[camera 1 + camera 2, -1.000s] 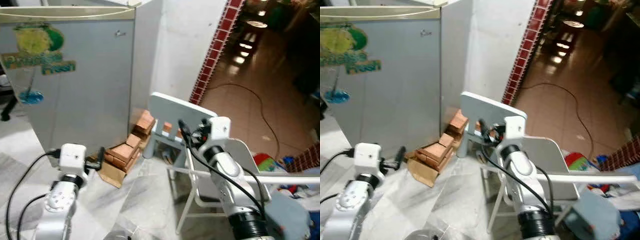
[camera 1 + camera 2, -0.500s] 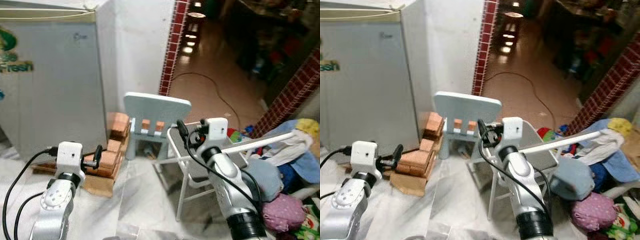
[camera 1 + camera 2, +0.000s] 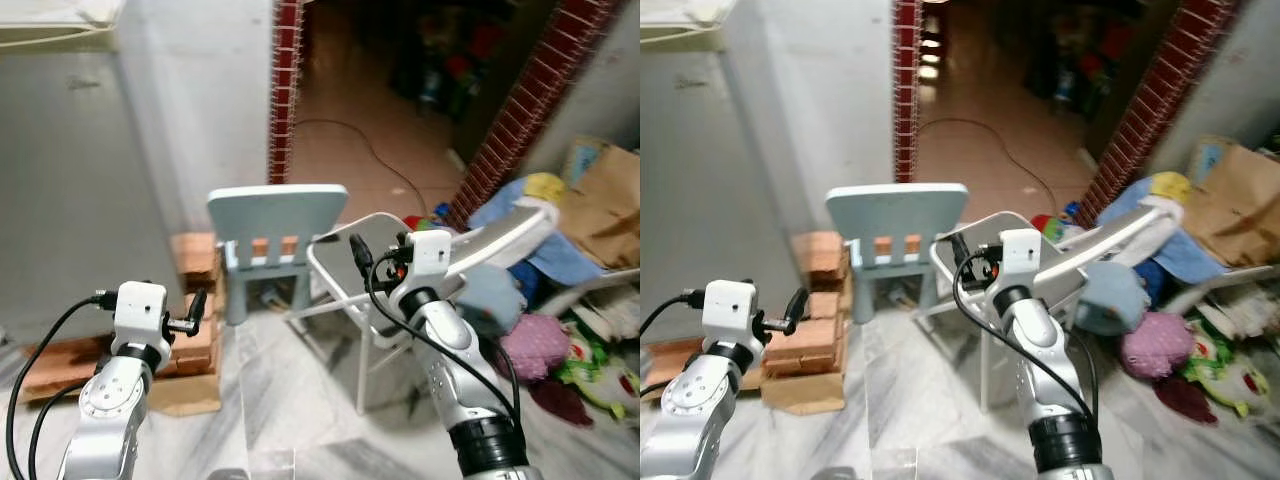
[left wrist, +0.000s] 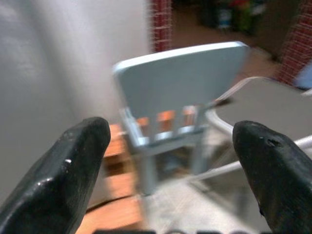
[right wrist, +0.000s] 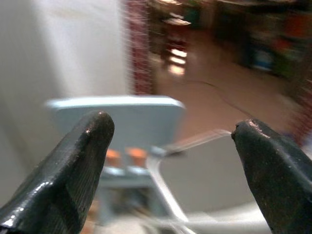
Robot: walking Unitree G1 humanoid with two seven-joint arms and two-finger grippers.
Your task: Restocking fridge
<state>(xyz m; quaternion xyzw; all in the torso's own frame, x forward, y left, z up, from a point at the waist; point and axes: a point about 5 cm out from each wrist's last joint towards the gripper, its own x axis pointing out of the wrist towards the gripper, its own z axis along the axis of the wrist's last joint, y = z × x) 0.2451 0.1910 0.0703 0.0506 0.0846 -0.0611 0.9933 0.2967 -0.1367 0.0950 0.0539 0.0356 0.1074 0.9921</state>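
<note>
Robot facing a pale blue chair beside the fridge, both arms raised and carrying nothing

The fridge [image 3: 70, 180] is standing closed just left of the chair [image 3: 275, 225], with bricks [image 3: 195, 300] stacked on cardboard between them. The left gripper [image 3: 195, 308] and right gripper [image 3: 358, 252] are hovering in front of the chair, jaws spread wide and empty in both wrist views. A grey folding chair [image 3: 350, 260] is standing unfolded to the blue chair's right; beyond it, clothes and toys [image 3: 545, 340] are lying heaped by a brick pillar [image 3: 520, 105], and a cable is trailing across the brown tiles of the dim room behind. The floor [image 3: 300, 400] under the chair is pale marble. No goods for stocking are showing, so the step cannot be judged; next would likely be finding items or turning to the fridge door.
</note>
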